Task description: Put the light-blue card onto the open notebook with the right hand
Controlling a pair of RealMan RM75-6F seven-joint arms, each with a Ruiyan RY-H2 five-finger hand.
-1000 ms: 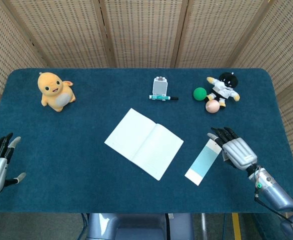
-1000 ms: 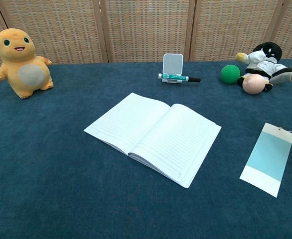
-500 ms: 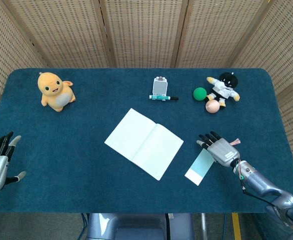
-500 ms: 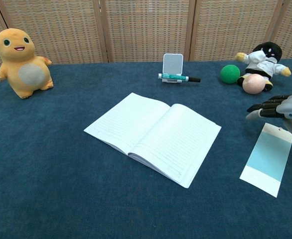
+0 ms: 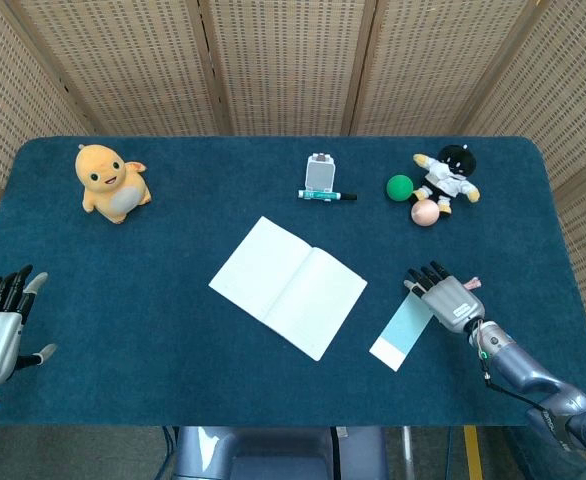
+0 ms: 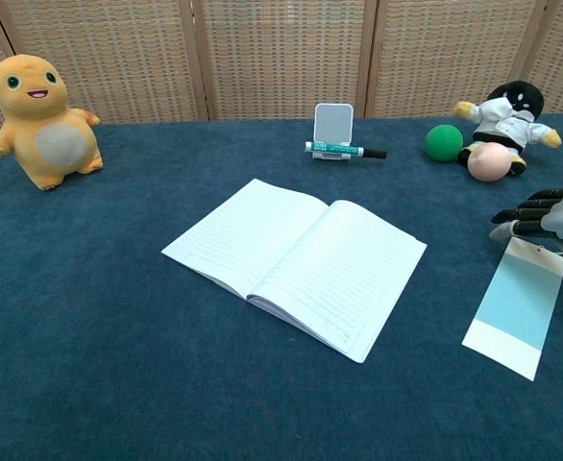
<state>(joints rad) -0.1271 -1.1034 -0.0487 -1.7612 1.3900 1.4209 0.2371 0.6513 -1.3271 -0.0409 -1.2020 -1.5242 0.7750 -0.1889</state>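
1. Between the light-blue card and the open notebook lies only bare table (toys sit far back).
2. Right hand, fingers half open and empty, is down at the card's far end.
3. Since earlier, it moved down.

No legible text, label, brand, number or sign was present. The open notebook at the tabletop centre carried only ruled lines; print on the marker near the far edge was too small to read.

Staged lab tabletop; blue cloth table; woven screen panels behind; scattered toys
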